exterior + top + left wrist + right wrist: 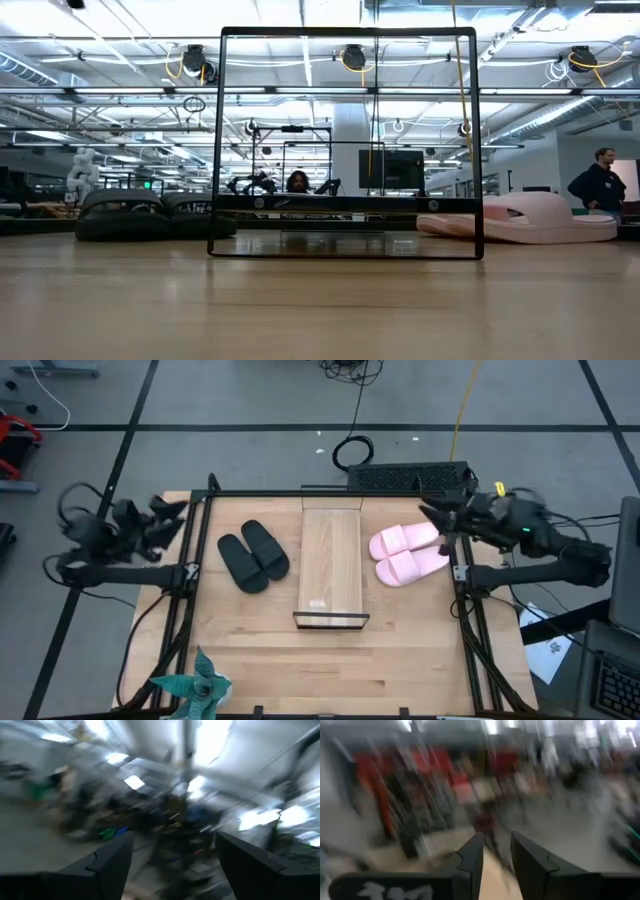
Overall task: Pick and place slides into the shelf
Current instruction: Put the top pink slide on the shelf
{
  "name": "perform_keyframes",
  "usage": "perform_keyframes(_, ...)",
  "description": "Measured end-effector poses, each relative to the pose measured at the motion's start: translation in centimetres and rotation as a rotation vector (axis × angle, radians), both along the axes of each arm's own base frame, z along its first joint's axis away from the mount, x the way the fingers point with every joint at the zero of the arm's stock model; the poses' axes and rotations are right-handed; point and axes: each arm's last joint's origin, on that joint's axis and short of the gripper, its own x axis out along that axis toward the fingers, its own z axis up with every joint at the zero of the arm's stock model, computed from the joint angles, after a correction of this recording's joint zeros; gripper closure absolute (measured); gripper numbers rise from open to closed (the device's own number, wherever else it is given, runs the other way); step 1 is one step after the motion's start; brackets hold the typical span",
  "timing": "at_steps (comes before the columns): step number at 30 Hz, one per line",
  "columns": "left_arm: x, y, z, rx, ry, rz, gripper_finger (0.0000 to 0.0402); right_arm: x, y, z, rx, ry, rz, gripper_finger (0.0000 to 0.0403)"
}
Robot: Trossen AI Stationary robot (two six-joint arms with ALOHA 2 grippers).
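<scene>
A black pair of slides (254, 555) lies sole-down on the wooden table, left of the shelf (331, 565). A pale pink pair (410, 552) lies to its right. The shelf is a light-wood board in a thin dark frame and stands at the table's middle. The low view shows its frame (345, 140) between the black pair (150, 215) and the pink pair (530, 218). My left gripper (175, 510) hangs raised over the table's left edge, open (174, 840) and holding nothing. My right gripper (430, 515) is raised near the pink pair's far end, with a narrow gap between its fingers (496, 840) and nothing in it.
A teal paper ornament (195, 685) sits at the near left corner. A dark box (410, 477) stands at the far edge behind the shelf. Dark rails (180, 610) run along both table sides. People (600, 180) are in the room beyond the table.
</scene>
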Motion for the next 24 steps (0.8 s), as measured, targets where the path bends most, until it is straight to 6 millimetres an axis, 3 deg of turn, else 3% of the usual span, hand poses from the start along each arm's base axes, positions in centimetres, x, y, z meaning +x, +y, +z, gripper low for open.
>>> perform_keyframes(5, -0.2, 0.7, 3.9, -0.110, 0.320, 0.263, 0.0117, -0.1, -0.5, -0.6, 0.113, 0.434, -0.182, 0.0312)
perform_keyframes(10, 1.1, 1.0, 5.1, -0.238, 0.520, 0.393, 0.0117, -0.1, -1.3, -2.2, 0.165, 0.706, -0.297, 0.0312)
perform_keyframes(18, 4.2, 1.0, 3.9, -0.305, 0.670, 0.429, 0.0117, 0.6, -3.6, -5.4, 0.242, 0.877, -0.430, 0.0312)
perform_keyframes(24, 5.0, 0.9, 3.7, -0.385, 0.647, 0.436, 0.0117, 1.0, -5.8, -6.5, 0.440, 0.814, -0.375, 0.0312)
